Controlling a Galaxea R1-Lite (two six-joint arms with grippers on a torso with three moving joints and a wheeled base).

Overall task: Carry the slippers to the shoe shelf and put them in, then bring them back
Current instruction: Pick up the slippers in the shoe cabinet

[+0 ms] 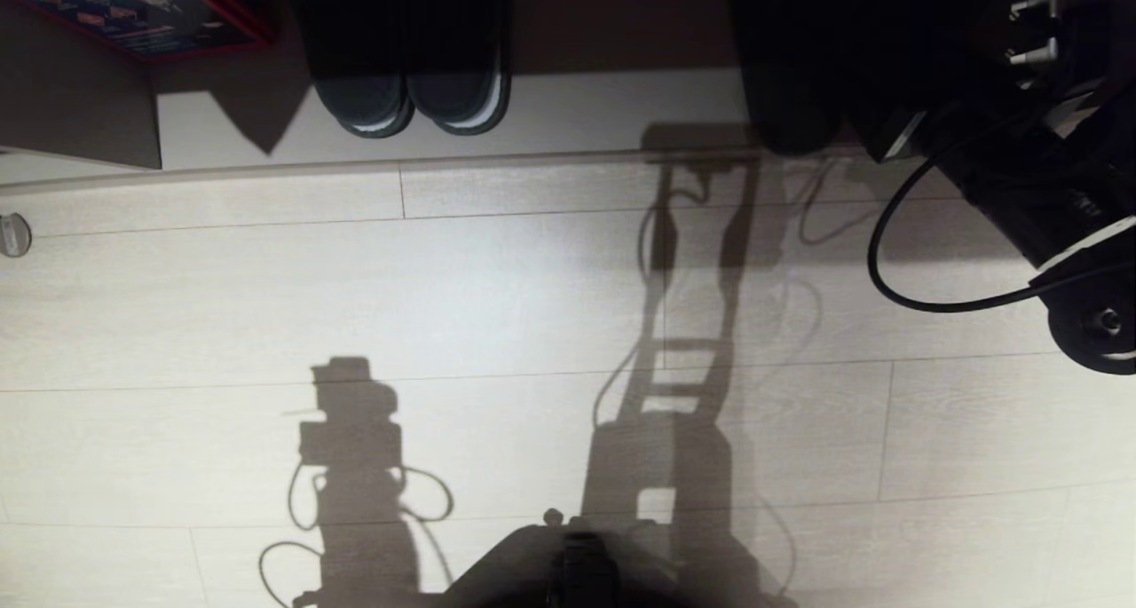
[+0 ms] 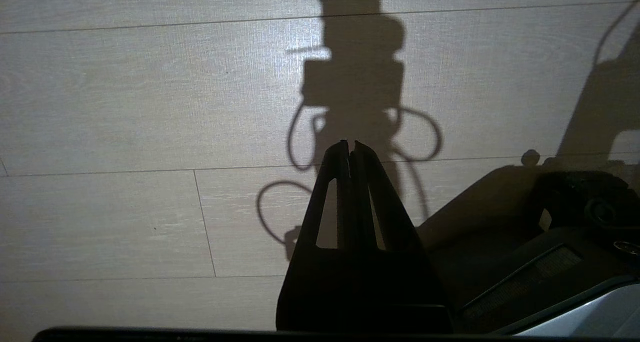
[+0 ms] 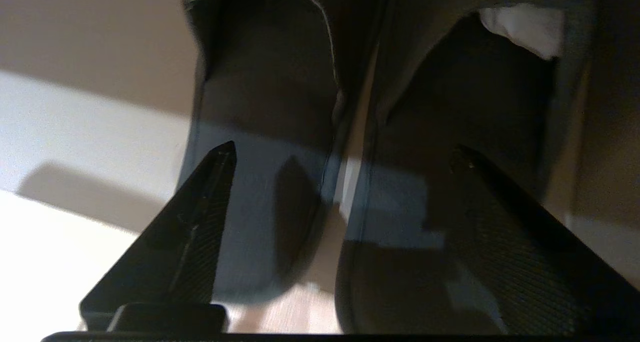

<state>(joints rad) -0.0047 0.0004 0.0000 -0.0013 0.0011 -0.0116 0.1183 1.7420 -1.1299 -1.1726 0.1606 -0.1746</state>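
Here the slippers point(image 3: 320, 192) sit side by side at the shoe shelf's point(image 1: 568, 102) front edge, heels overhanging; the right end effector point(image 3: 340, 157), spread wide, could nudge them off while withdrawing.

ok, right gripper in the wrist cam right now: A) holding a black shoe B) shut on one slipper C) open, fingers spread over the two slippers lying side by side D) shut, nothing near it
C: the right gripper is open, its fingers spread wide over the slippers, which lie side by side.
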